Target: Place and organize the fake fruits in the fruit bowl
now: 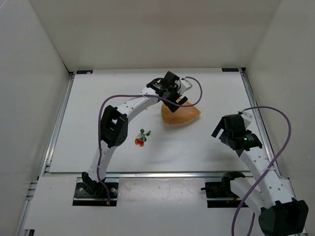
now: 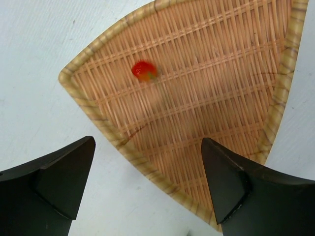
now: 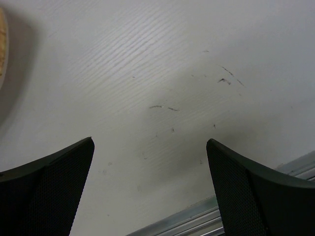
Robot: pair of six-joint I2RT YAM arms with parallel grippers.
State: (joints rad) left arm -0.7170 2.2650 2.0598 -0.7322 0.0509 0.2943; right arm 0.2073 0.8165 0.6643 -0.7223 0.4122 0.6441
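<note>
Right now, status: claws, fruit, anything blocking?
Left claw open over fruit bowl, empty. Right claw open, empty. One red berry in bowl; berry cluster on table, outside it. Nothing blocking it.

The flat white table (image 1: 88,123) is bordered by silver metal rails (image 1: 58,120) along its sides and near edge. Toward the far middle rests a shallow orange-tan woven dish (image 1: 184,117), shaped like a rounded triangle. Well apart from it, nearer the front left, lies a small cluster of red-orange berries (image 1: 141,139) on a green-leafed stem. Faint dark scuff marks (image 3: 224,78) fleck the table's right side.
</note>
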